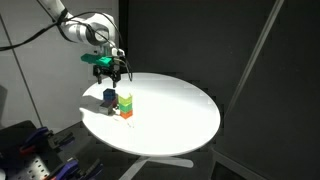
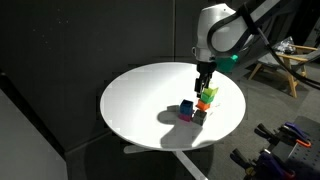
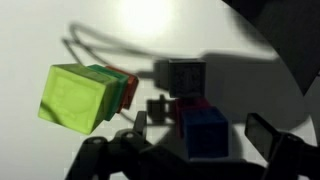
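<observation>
1. Fingers of the black Robotiq gripper (image 1: 108,76) stand apart and empty, hanging over the blocks.
2. Lime-green plastic cube (image 3: 75,97) sits squarely on a green block (image 1: 127,112), so the stack stands steady.
3. Blue plastic cube (image 3: 205,130) rests on a pink block just beside the stack on the round white table (image 1: 180,110).

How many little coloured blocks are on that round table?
6 I can make out: a stack of lime block, green block and red block, with a blue block, a pink block and a grey block beside it. Others may be hidden.

Bright overhead light, hard shadows, blurry wrist view.
</observation>
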